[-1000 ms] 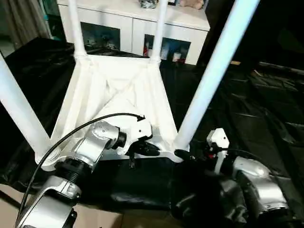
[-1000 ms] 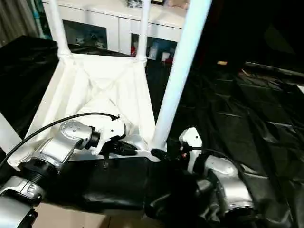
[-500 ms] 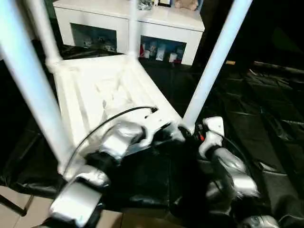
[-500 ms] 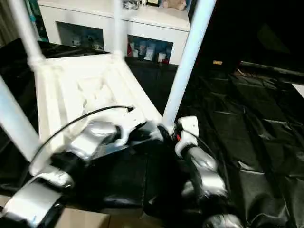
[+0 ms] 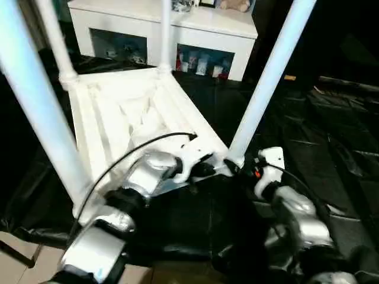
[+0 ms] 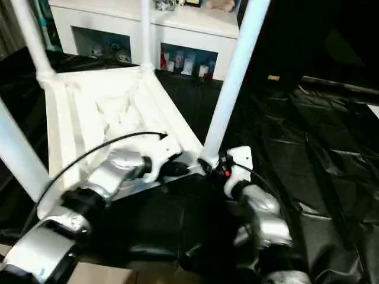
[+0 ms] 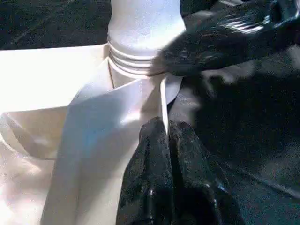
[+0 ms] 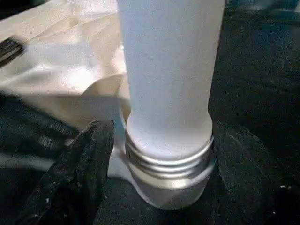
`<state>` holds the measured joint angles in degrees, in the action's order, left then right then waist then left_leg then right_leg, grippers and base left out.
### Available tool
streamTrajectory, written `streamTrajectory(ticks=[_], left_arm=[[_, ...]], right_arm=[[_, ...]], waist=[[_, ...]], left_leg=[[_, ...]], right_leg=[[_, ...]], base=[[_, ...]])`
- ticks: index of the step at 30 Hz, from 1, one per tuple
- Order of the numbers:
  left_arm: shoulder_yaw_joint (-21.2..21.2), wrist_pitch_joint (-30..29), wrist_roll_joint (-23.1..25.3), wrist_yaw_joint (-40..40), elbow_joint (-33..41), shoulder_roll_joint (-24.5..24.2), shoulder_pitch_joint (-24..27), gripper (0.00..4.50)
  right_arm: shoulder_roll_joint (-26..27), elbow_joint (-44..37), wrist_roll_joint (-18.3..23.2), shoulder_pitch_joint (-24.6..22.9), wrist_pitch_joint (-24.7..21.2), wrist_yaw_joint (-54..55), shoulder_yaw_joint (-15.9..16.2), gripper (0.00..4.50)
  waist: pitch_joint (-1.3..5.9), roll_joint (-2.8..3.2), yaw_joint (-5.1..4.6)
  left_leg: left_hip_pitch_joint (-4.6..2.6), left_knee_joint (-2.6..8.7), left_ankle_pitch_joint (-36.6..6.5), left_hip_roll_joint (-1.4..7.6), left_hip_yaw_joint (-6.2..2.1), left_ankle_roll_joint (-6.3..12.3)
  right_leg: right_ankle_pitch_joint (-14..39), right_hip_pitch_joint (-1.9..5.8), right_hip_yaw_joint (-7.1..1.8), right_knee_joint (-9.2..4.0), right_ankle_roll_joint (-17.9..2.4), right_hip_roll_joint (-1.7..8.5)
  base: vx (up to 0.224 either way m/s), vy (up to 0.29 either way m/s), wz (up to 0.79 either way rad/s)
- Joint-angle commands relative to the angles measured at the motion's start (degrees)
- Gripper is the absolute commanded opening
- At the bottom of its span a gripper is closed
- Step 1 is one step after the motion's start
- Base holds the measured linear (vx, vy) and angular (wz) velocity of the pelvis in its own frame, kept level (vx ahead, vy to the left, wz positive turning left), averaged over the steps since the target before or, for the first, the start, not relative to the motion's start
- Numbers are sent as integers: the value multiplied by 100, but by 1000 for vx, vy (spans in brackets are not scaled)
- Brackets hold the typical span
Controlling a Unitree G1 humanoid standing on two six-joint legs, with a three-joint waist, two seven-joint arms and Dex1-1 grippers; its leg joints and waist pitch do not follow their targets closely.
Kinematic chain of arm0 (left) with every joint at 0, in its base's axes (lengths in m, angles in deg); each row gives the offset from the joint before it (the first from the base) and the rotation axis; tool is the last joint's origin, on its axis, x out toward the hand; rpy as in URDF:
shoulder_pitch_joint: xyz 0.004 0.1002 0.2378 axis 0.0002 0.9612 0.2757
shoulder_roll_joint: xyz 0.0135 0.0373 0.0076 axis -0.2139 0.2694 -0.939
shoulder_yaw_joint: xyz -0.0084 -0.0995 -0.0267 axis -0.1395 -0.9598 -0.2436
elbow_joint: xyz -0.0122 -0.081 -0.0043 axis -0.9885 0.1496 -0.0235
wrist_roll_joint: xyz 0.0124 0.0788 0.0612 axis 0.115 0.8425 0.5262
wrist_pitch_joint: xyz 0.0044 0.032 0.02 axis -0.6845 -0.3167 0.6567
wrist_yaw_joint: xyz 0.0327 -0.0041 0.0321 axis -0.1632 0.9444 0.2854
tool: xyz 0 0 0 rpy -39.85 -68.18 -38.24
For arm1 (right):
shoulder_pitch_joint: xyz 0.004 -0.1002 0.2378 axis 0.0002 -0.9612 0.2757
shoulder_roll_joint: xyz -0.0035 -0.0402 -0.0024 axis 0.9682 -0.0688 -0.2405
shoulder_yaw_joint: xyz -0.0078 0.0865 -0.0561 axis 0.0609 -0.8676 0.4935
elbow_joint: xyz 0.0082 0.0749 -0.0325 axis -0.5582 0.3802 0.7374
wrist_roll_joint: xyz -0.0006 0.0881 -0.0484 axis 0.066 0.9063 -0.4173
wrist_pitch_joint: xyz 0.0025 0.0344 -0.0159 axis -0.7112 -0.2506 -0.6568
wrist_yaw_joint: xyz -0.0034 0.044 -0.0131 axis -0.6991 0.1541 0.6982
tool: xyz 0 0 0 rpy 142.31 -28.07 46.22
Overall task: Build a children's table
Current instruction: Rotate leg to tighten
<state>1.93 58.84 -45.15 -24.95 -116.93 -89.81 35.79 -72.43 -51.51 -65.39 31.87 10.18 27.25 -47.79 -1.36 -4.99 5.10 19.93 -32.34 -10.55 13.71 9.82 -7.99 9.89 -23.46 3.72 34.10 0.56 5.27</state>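
The near leg (image 5: 269,80) runs out of view above; the left gripper (image 7: 165,140) is pinched on the table top's (image 5: 118,118) edge rib; the right gripper (image 8: 154,154), jaws apart, straddles that leg's threaded base; the top has swung round since earlier.

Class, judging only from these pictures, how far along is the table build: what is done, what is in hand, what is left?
Done: four legs stand in the upturned table top. In hand: the left gripper pinches the top's edge, and the right gripper straddles the near leg, whose threads show at the socket. Left: probably seating that leg and turning the table upright.
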Motion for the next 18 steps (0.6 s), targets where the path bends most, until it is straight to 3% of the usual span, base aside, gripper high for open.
streamTrajectory(ticks=[1,6,11,16,18], left_arm=[[256,114,-73,-566,66,-79,282,0],[376,224,-230,-1399,411,-359,469,0],[604,203,-236,-1975,904,-702,649,0],[594,201,-207,-2002,958,-748,673,0],[588,182,-197,-2036,1014,-767,700,0]], right_arm=[[-332,-406,61,-102,-63,-768,285,344],[-787,-775,109,-310,-205,-1518,445,344],[-964,-1040,103,-473,-329,-1935,657,344],[-927,-1108,159,-517,-400,-2065,708,344],[-920,-1148,174,-541,-423,-2116,703,317]], waist=[[211,-14,18],[192,-18,34],[211,15,58],[222,5,106],[229,10,114]], left_leg=[[56,385,-1421,-55,86,410],[51,400,-1613,-45,76,404],[33,408,-1533,-13,70,345],[23,388,-1379,-26,96,329],[33,382,-1272,-32,95,332]], right_leg=[[1704,285,-170,-447,-871,194],[2066,264,-167,-482,-797,207],[1676,247,-174,-421,-922,198],[1314,259,-180,-385,-1016,190],[1175,276,-180,-363,-1037,189]], base=[[0,0,0],[0,0,0],[0,0,0],[0,0,0],[0,0,0]])
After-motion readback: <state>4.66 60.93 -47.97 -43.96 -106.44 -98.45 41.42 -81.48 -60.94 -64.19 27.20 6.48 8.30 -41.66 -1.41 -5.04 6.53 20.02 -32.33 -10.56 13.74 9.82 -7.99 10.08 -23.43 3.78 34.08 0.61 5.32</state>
